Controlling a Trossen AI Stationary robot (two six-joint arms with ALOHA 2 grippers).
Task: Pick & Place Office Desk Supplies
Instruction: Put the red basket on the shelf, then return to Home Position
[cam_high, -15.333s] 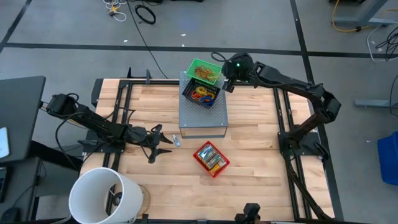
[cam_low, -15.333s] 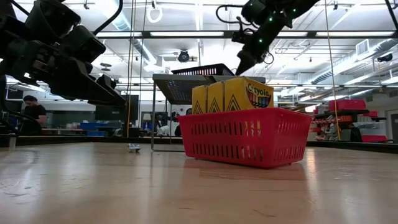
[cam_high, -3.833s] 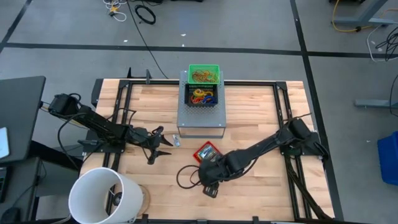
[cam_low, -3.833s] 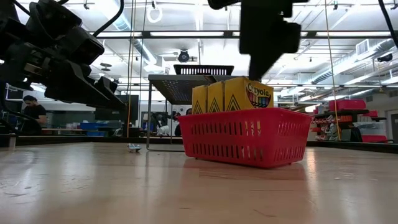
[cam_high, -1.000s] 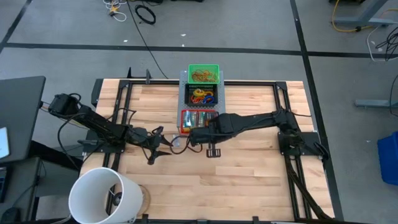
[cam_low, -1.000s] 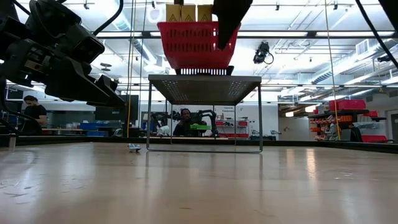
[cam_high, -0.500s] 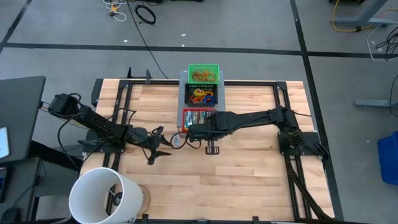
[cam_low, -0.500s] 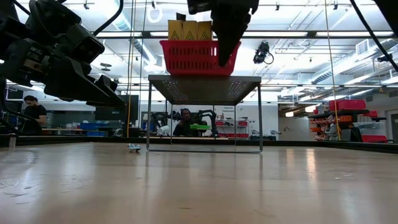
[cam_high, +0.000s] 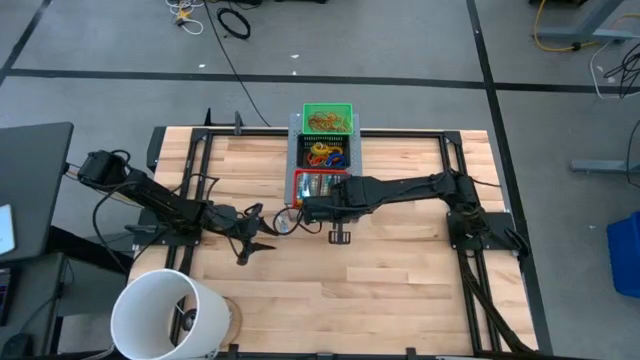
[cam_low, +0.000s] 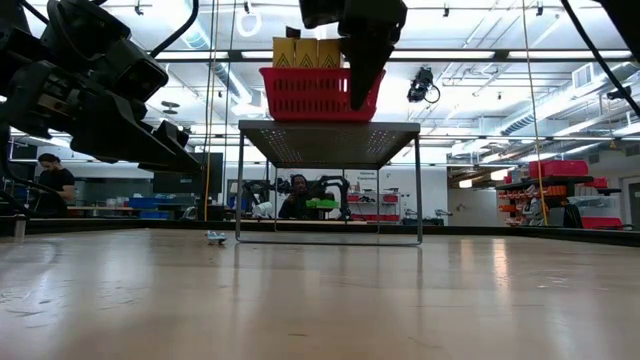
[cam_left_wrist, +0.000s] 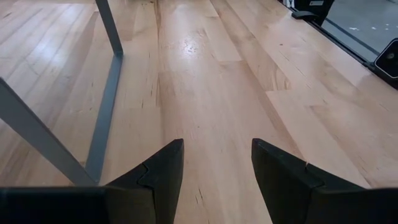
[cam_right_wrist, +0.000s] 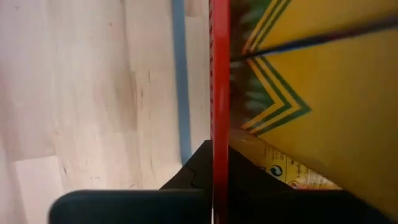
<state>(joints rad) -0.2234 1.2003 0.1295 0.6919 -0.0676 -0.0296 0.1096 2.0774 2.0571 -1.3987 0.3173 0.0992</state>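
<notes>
A red mesh basket (cam_high: 318, 185) with yellow crayon boxes (cam_low: 305, 52) stands on the near part of the grey perforated metal stand (cam_low: 328, 130). My right gripper (cam_low: 356, 98) comes down on its near rim and is shut on it. Behind it on the stand are a black basket of coloured rubber bands (cam_high: 322, 155) and a green basket (cam_high: 328, 117). My left gripper (cam_high: 262, 232) waits open and low over the table's left side, holding nothing (cam_left_wrist: 214, 168). My right gripper pinches the red basket's thin upper rim (cam_right_wrist: 219, 93) between its two fingers, one inside by the crayon boxes (cam_right_wrist: 311, 93) and one outside. It comes steeply from above, on the near side. The basket is upright, its bottom on the stand's top.
A big white bucket (cam_high: 165, 315) lies at the near left corner. A small clip (cam_high: 283, 225) lies on the wood by the stand's near left leg. Bare wood stretches across the near and right parts of the table.
My right gripper has carried the red basket down and a little toward the far edge. The basket, which hung above the stand a second ago, now sits on the stand's top, still upright.
</notes>
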